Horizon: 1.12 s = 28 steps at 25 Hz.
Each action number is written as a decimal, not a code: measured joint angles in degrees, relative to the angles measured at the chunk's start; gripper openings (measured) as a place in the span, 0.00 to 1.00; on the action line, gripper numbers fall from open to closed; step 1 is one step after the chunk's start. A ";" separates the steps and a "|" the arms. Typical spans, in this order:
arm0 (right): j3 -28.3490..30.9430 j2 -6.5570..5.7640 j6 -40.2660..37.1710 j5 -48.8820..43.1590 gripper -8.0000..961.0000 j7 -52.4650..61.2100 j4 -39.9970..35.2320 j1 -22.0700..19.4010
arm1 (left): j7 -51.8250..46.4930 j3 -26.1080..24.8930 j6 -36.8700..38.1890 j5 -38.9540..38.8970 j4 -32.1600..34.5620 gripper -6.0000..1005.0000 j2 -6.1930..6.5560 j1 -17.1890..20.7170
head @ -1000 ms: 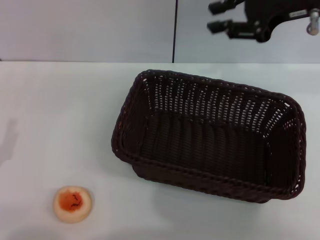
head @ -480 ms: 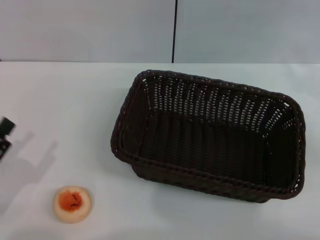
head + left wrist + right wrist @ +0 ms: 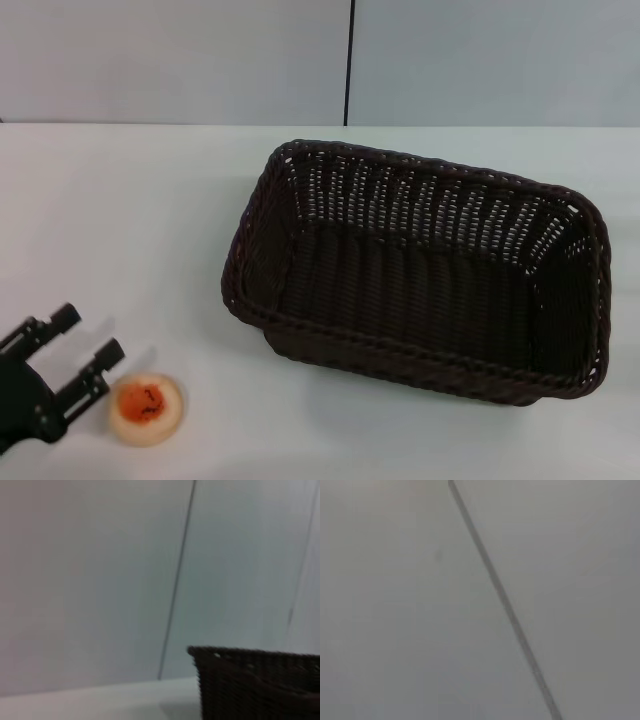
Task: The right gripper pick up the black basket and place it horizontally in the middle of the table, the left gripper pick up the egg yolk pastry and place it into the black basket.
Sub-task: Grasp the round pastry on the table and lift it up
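The black basket [image 3: 420, 275] lies empty on the white table [image 3: 130, 220], right of centre, its long side running across. One end of the black basket [image 3: 255, 680] also shows in the left wrist view. The egg yolk pastry [image 3: 146, 406] rests near the front left of the table. My left gripper [image 3: 86, 338] comes in from the lower left, open, its two fingers spread just left of the pastry and nothing between them. My right gripper is out of view; its wrist view shows only a grey wall.
A grey back wall with a dark vertical seam [image 3: 349, 62] stands behind the table. Bare tabletop stretches between the pastry and the basket.
The right gripper left the top right of the head view. The left gripper came in from the left edge and moved down toward the pastry. Basket and pastry stayed put.
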 joint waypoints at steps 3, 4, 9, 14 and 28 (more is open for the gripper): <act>2.78 0.03 -0.10 0.04 0.32 -0.05 0.54 -0.04 | -0.17 2.04 -0.84 0.00 0.03 0.67 0.00 0.32; 4.05 0.09 -0.26 0.06 0.32 -0.07 0.70 -0.10 | -0.21 2.73 -1.22 0.01 0.06 0.67 -0.02 0.44; 8.48 0.20 -0.61 0.11 0.32 -0.19 2.71 0.45 | -0.27 3.94 -2.48 0.06 -0.01 0.67 -0.10 0.89; 8.50 0.11 -0.61 -0.02 0.32 -0.22 2.78 1.09 | -0.29 5.20 -4.10 0.09 -0.45 0.62 -0.11 1.20; 8.25 0.09 -0.36 -0.33 0.32 -0.28 3.21 1.10 | -0.49 9.73 -5.50 0.10 -0.24 0.43 -0.15 0.59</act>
